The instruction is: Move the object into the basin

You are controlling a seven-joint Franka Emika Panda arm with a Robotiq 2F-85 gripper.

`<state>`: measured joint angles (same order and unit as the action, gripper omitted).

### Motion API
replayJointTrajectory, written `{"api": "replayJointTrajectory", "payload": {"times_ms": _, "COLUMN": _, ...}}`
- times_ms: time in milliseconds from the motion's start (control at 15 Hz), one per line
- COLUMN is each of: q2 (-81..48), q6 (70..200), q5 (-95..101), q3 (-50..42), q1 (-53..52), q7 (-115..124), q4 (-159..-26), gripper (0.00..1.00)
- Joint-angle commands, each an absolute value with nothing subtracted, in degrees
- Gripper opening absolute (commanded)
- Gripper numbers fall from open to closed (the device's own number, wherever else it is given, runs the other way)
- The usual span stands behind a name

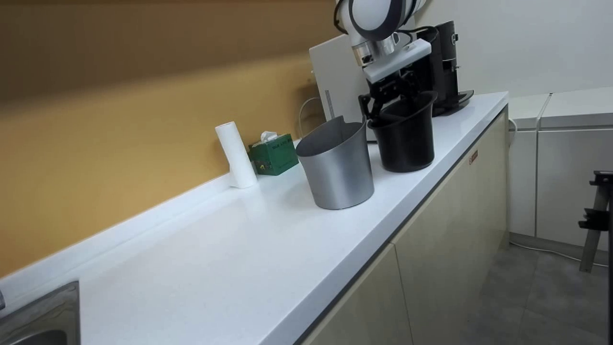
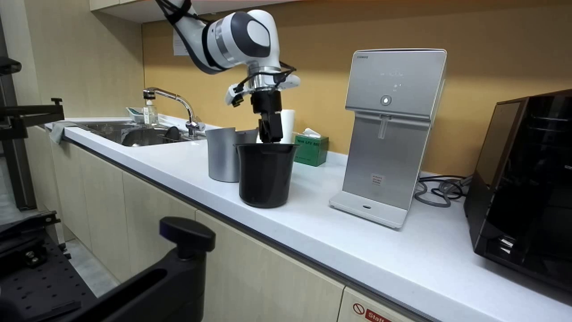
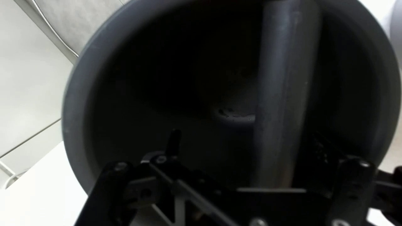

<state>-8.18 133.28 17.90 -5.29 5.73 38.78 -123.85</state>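
Note:
The matte black pot (image 1: pixel 407 143) stands upright on the white counter and shows in both exterior views (image 2: pixel 266 179). In the wrist view its wide rim (image 3: pixel 77 103) surrounds a dark inside, with a grey bar (image 3: pixel 284 94) across the opening. My gripper (image 1: pixel 390 108) is over the pot, pointing down at its mouth (image 2: pixel 271 134). In the wrist view the gripper (image 3: pixel 246 141) is open, its fingers apart on either side of the bar. The fingertips are dark and hard to make out. The steel basin (image 2: pixel 145 136) is at the counter's far end; its corner (image 1: pixel 57 306) also shows.
A grey metal pot (image 1: pixel 337 172) stands close beside the black pot. A white paper roll (image 1: pixel 238 155), a green tissue box (image 1: pixel 275 155) and a grey water dispenser (image 2: pixel 391 134) stand along the wall. A black coffee machine (image 1: pixel 448 67) is behind the arm. A faucet (image 2: pixel 183 103) rises by the basin.

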Motion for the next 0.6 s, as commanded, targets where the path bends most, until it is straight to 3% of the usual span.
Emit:
{"api": "replayJointTrajectory", "payload": {"times_ms": 0, "q2": -9.2, "q6": 133.3, "q5": 16.9, "q3": -6.5, "q1": 4.4, "q7": 40.2, "q4": -122.9, "gripper": 0.73}}
{"api": "replayJointTrajectory", "payload": {"times_ms": 533, "q2": -8.7, "q6": 133.4, "q5": 14.7, "q3": -6.5, "q1": 3.7, "q7": 38.4, "q4": -123.2, "gripper": 0.17}}
